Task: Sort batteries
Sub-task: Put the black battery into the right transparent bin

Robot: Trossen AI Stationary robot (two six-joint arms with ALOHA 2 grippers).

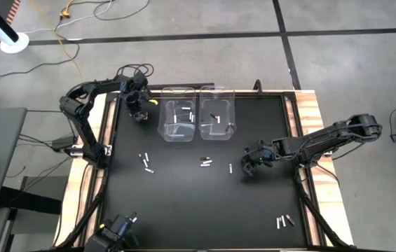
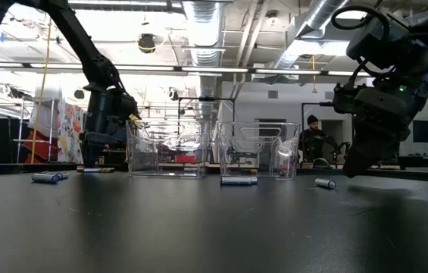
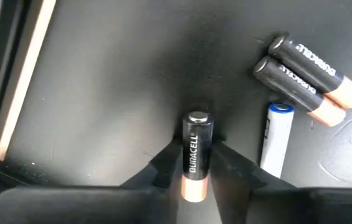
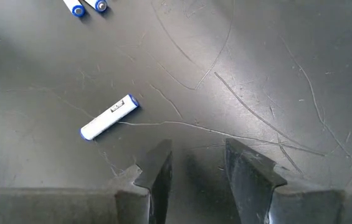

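Observation:
My left gripper (image 1: 139, 112) (image 3: 195, 155) stands at the far left of the table, beside the left clear bin (image 1: 164, 120), shut on a dark and copper battery (image 3: 197, 146). On the table under it lie two more dark and copper batteries (image 3: 306, 78) and a white one (image 3: 275, 140). My right gripper (image 1: 247, 168) (image 4: 197, 155) hangs open low over the bare table right of centre. A white battery with a blue end (image 4: 109, 117) (image 1: 230, 168) lies flat just ahead of it, outside the fingers. My left gripper pinches the dark and copper battery between its two fingers, on the battery's sides near the copper end (image 3: 195, 177). The fingers point down from above and close across the battery. Its silver-tipped dark end (image 3: 197, 118) points ahead, away from the fingers; the battery is roughly flat, but whether it touches the table I cannot tell.
Two clear bins (image 1: 164, 120) (image 1: 234, 117) stand side by side at the far middle, each with a few batteries inside. Loose batteries lie left of centre (image 1: 145, 162), at the centre (image 1: 206, 162) and near the right near corner (image 1: 285, 221). A raised wooden rim (image 1: 311, 112) edges the table.

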